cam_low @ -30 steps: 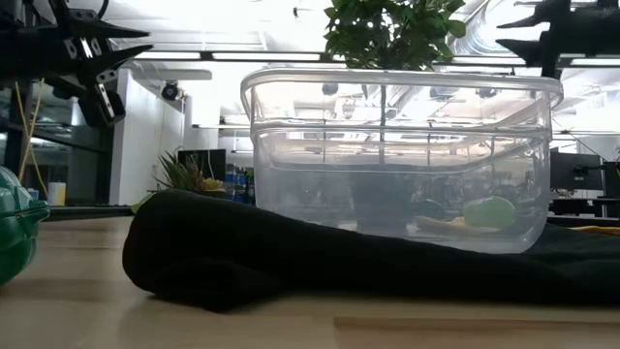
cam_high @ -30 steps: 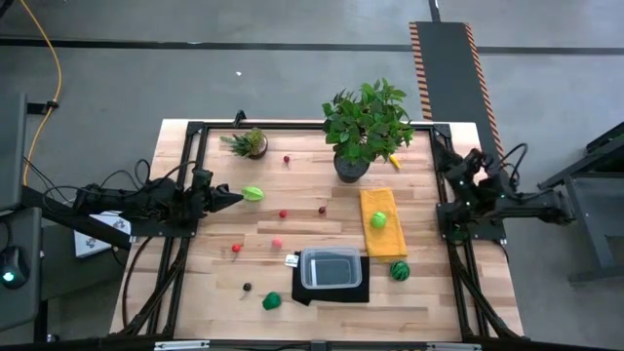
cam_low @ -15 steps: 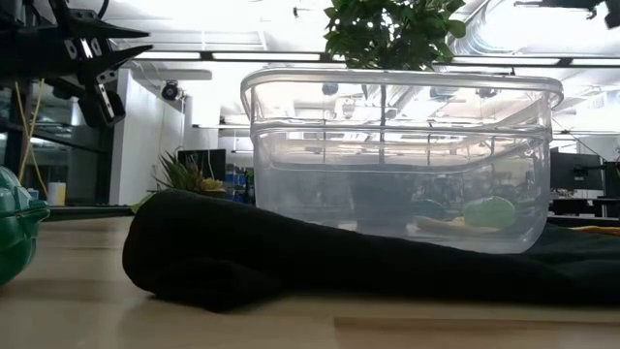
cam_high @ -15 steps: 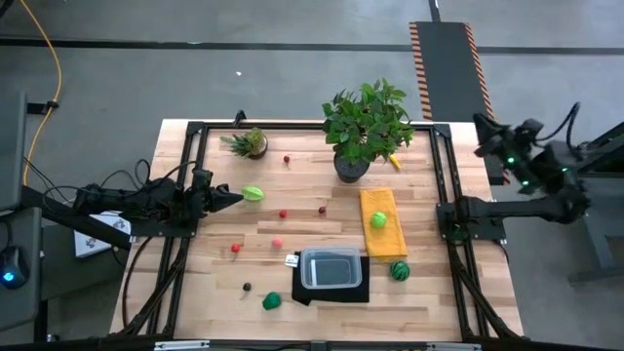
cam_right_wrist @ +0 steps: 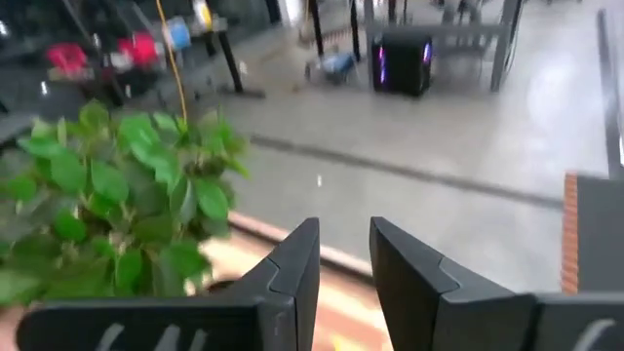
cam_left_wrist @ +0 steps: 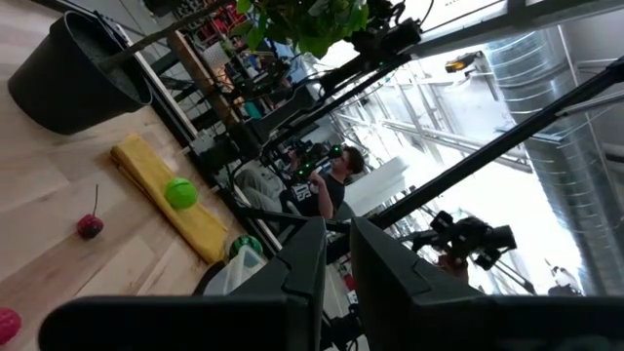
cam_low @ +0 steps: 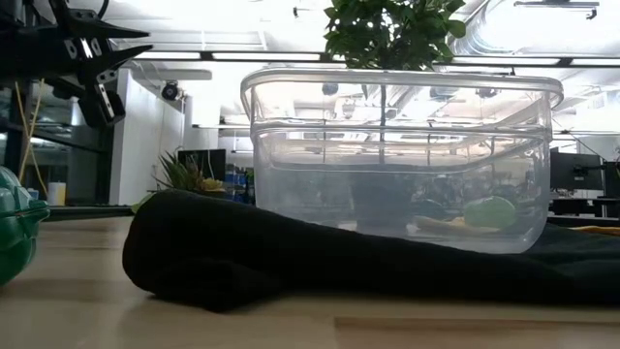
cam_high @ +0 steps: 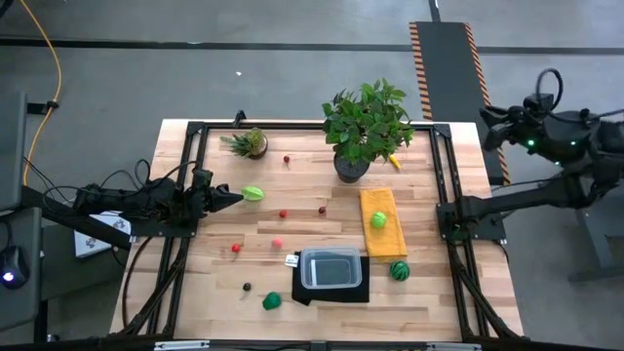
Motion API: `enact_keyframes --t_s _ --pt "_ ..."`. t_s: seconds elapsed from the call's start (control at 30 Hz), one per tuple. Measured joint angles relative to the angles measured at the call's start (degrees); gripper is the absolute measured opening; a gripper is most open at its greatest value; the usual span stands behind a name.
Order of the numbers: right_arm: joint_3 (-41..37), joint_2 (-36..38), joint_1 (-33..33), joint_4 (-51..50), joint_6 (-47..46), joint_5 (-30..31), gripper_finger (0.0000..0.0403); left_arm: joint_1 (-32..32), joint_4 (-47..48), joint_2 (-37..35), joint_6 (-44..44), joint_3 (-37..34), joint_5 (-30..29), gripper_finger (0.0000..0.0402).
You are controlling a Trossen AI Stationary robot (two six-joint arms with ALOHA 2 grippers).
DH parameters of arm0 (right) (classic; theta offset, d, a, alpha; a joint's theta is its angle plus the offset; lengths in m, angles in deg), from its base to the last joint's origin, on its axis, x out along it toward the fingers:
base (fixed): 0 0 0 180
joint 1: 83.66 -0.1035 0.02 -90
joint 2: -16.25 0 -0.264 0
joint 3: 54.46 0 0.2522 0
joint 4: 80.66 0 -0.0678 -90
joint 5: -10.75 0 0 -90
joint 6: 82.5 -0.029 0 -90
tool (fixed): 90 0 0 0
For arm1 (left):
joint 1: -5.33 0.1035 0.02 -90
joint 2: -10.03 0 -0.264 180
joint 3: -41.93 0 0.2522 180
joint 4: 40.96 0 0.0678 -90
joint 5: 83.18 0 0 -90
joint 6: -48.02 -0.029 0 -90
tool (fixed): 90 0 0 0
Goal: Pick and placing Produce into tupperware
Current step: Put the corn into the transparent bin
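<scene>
High view: left tool [cam_high: 237, 198] stretched level from the frame's left edge over the worktop [cam_high: 322, 297], tips nearly together and empty just beside a light green produce piece [cam_high: 253, 193]; right tool [cam_high: 487, 136] raised at upper right off the worktop, fingers a little apart, empty; clear tupperware [cam_high: 331, 267] on a black mat [cam_high: 331, 291] at lower centre. Low view: tupperware [cam_low: 397, 160] filling centre frame atop the mat [cam_low: 291, 257], left tool [cam_low: 116, 44] at upper left. Wrist views: left fingers [cam_left_wrist: 302, 258] narrowly parted, right fingers [cam_right_wrist: 292, 268] slightly parted.
</scene>
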Motion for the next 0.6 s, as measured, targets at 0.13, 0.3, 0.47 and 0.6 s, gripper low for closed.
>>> enact_keyframes --t_s 0.13,0.3,0.47,0.6 --pt "3.2 -3.1 0.2 -4.3 -5.5 -5.3 0.0085 0.0 0.0 0.0 0.0 0.0 0.0 0.0042" --pt "0.4 -3.1 1.7 -5.2 -6.6 -6.7 0.0085 0.0 0.0 0.0 0.0 0.0 0.0 0.0042" --pt "-7.6 -0.9 4.4 -5.3 -7.2 -8.1 0.0085 0.0 0.0 0.0 0.0 0.0 0.0 0.0042" --pt "-15.1 2.7 6.4 -5.2 -9.4 -8.7 0.0085 0.0 0.1 0.0 0.0 0.0 0.2 0.0042"
